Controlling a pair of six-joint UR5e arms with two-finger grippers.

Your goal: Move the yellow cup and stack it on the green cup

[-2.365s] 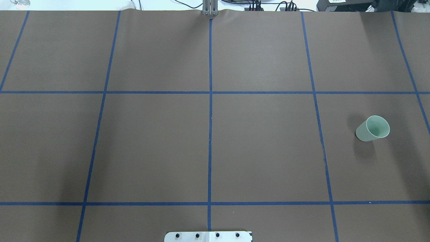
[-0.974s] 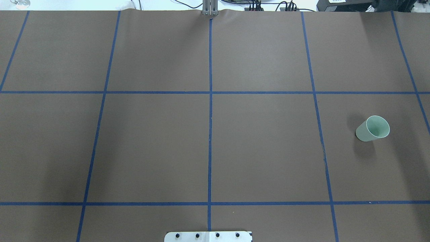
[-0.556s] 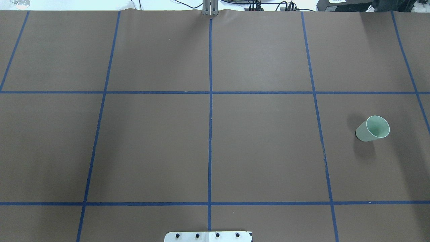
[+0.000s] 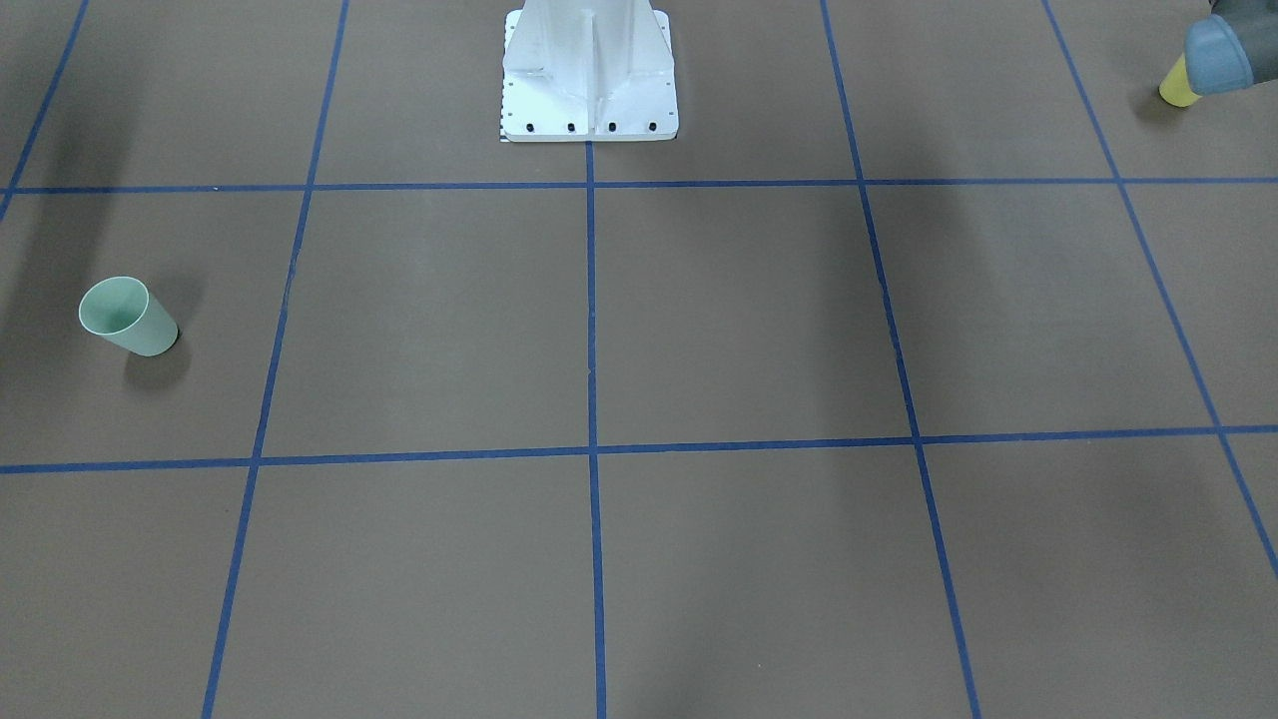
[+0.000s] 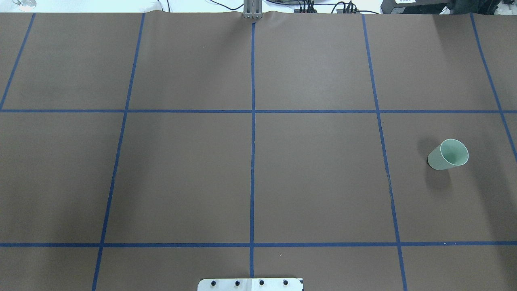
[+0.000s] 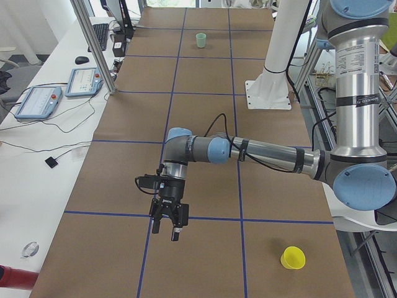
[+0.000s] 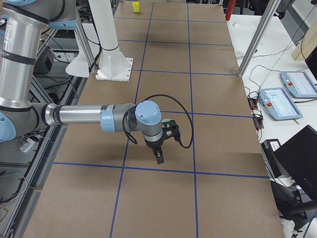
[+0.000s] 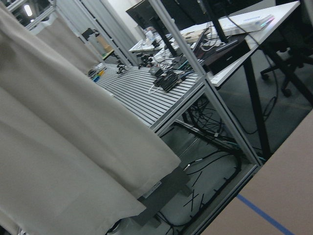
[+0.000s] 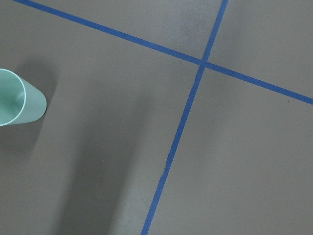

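The green cup (image 5: 447,154) stands upright on the brown table, on my right side; it also shows in the front view (image 4: 128,317), far off in the left side view (image 6: 201,40), and at the left edge of the right wrist view (image 9: 19,104). The yellow cup (image 6: 293,257) stands upright near the table's left end, partly hidden by an arm joint in the front view (image 4: 1176,90). My left gripper (image 6: 165,228) hangs above the table, away from the yellow cup. My right gripper (image 7: 158,157) hangs near the green cup. Neither holds anything I can see; the left one is open, but I cannot tell whether the right one is open or shut.
Blue tape lines divide the brown table cover. The white robot pedestal (image 4: 589,70) stands at the table's middle on my side. A metal post (image 6: 102,49) and teach pendants (image 6: 37,102) stand along the far edge.
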